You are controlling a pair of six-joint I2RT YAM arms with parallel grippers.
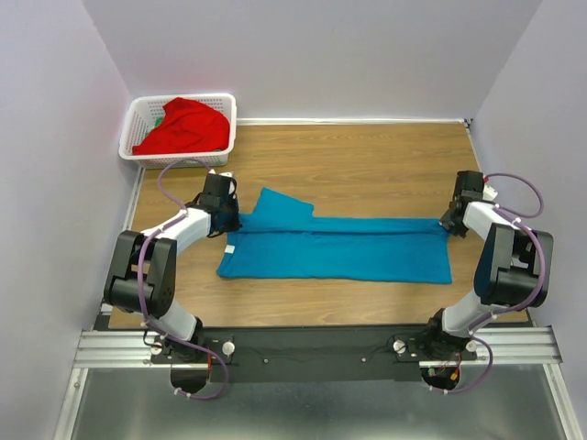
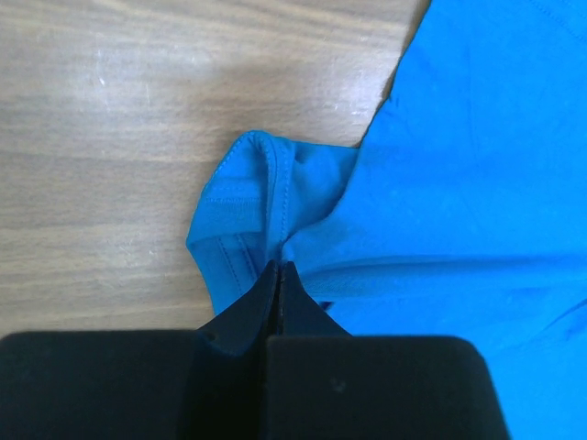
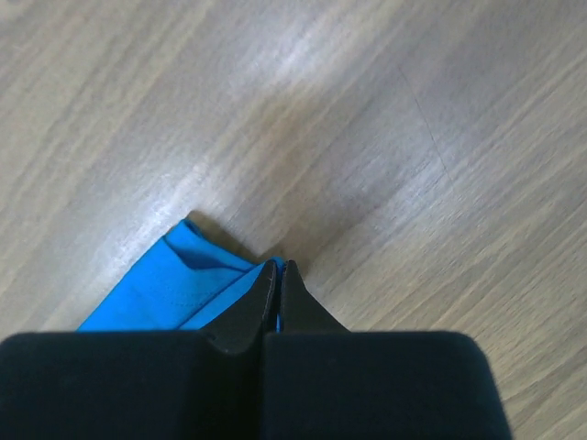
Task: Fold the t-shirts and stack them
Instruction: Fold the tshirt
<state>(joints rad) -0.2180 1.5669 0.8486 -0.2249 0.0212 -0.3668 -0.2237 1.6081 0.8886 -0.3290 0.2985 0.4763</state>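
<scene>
Table: we are looking down on a wood-grain table [image 1: 367, 156] closed in by walls on three sides. Bare wood is showing between the blue shirt and the far wall, with a narrower strip along the near edge.
Blue shirt: the blue shirt [image 1: 339, 252] is lying flat across the middle of the table as a long band folded lengthwise. It is reaching from one gripper to the other, and a flap is sticking out toward the far side near its left end.
Basket: a white lattice basket [image 1: 133, 128] is sitting in the far left corner, well apart from the blue shirt.
In the basket: the red shirt [image 1: 183, 126] is lying crumpled inside and heaping above the rim. A sliver of green is peeking out beside it, and we cannot tell what it is.
Left gripper: the left gripper [image 2: 278, 275] is pinching a stitched hem at the blue shirt's left end, jaws pressed together.
Right gripper: the right gripper [image 3: 278, 270] is pinching the shirt's far right corner, jaws together, near the right wall.
Edges: the shirt's near long edge is running straight, alongside the table's near edge.
</scene>
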